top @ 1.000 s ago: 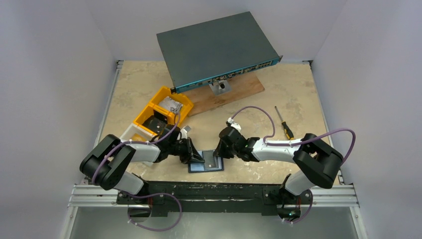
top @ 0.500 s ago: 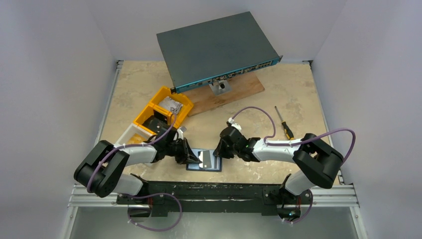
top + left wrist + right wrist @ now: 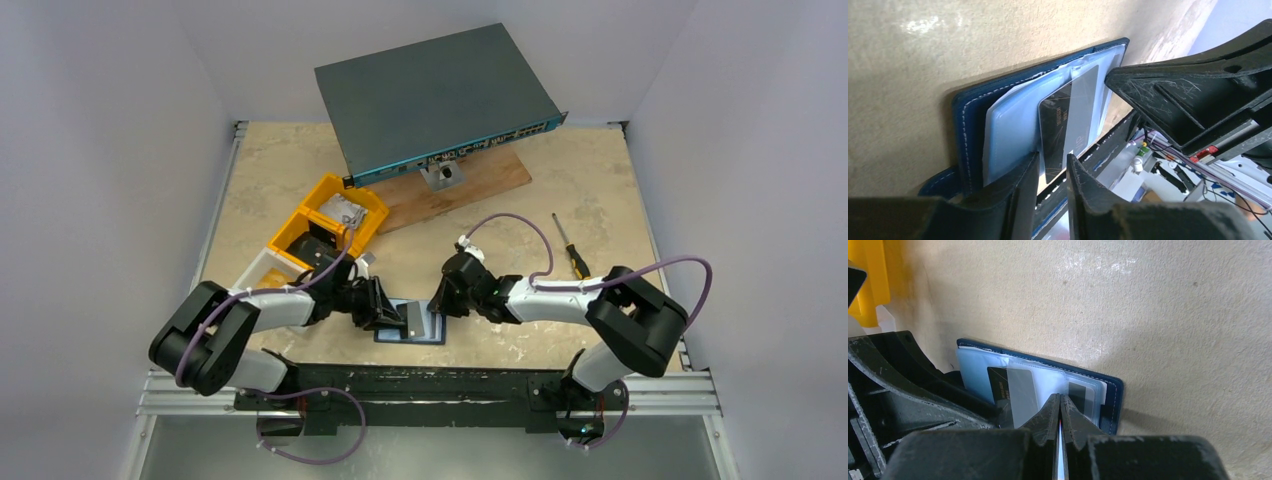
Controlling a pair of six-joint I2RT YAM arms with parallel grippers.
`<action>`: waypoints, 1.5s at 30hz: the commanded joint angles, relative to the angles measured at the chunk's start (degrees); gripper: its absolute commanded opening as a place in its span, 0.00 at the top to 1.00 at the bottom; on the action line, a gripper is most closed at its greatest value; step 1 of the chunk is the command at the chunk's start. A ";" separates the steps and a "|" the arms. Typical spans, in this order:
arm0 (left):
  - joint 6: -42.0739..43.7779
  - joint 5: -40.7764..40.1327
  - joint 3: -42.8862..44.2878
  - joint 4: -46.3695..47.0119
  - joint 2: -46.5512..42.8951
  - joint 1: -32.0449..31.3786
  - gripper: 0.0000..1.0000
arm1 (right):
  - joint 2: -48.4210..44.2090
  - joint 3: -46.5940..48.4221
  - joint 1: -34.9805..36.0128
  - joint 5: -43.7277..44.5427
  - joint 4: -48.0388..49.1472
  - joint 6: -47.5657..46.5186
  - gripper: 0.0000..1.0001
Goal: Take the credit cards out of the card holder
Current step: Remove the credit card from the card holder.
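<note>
Currently the left tool [image 3: 1052,160] stands with its fingers parted. A moment earlier they were closed at the left edge of the card holder [image 3: 968,115], and the arm has since drawn back slightly to the left. One credit card [image 3: 1064,117] (dark face, pale band across it) now protrudes partway from the clear sleeves [image 3: 1008,127]. Its free end lies behind the gap between the parted fingers and does not appear pinched. Judgement: the card is started but not extracted, and a fresh grasp is probably needed to pull it free.

The right tool [image 3: 1060,401] is clenched, its tips pressed down on the sleeves, apparently pinning the holder to the table [image 3: 1148,315]. A thin pale sliver shows between its fingers; whether that is a sleeve edge cannot be told.

Containers:
- Holder: lies open on the table between both tools, near the front edge. A second card [image 3: 1077,391] sits fully in a sleeve beside the right tool.
- Bins: the yellow bins [image 3: 322,187] stand apart, to the far left. One holds a crumpled pale item [image 3: 345,210], the next a dark object [image 3: 312,248].
</note>
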 commanded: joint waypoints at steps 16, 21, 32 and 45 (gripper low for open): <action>-3.27 -5.92 -1.53 0.06 4.69 -1.34 0.70 | 1.23 -0.99 0.66 5.49 -9.63 -5.82 1.00; -2.73 -7.37 -0.99 -2.25 3.54 -1.30 0.74 | -3.78 -0.57 1.51 5.85 -10.24 -7.16 0.91; -2.00 -6.85 -0.37 -2.65 3.45 -1.32 0.75 | -7.58 4.08 4.23 6.99 -14.20 -9.66 0.86; -1.73 -5.81 0.41 -2.39 3.57 -1.28 0.75 | 0.40 6.23 6.90 4.55 -9.19 -9.66 0.92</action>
